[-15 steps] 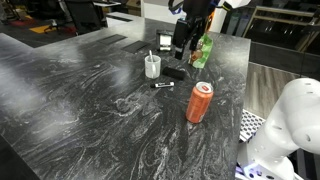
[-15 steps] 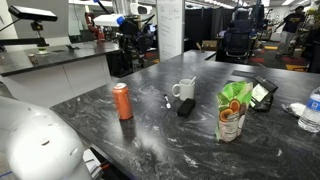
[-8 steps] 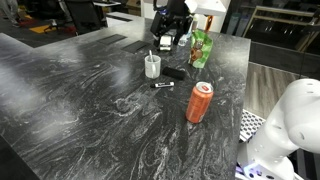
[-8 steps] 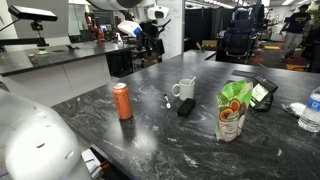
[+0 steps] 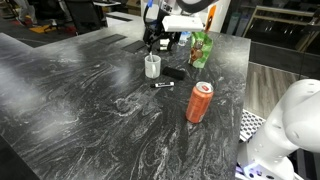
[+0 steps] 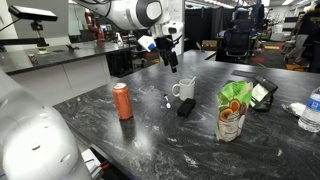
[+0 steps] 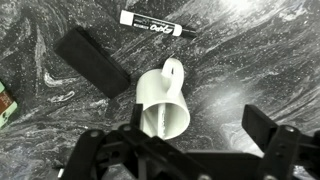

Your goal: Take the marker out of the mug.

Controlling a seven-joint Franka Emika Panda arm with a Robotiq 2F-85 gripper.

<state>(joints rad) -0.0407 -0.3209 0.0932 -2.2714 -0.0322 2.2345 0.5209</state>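
The pale mug [image 5: 152,68] stands on the dark marbled table, also seen in an exterior view [image 6: 185,90]. The thin pale marker [image 5: 152,56] stands in it and sticks out above the rim. In the wrist view the mug [image 7: 165,100] lies just below me, and the marker [image 7: 163,120] shows thin and pale-ended inside its mouth. My gripper [image 5: 153,42] hovers open right above the mug, also in an exterior view [image 6: 171,62]. In the wrist view the gripper [image 7: 180,142] has its jaws spread wide, with the mug mouth nearer the left one. It holds nothing.
A short white marker [image 7: 152,24] with a black cap lies on the table in front of the mug, next to a black block [image 7: 92,62]. A green pouch [image 5: 202,48] stands behind the mug. An orange-red can [image 5: 200,102] stands nearer the front.
The arm has swung from beside the green pouch over to the mug and now hangs directly above it. The mug and marker have not moved.
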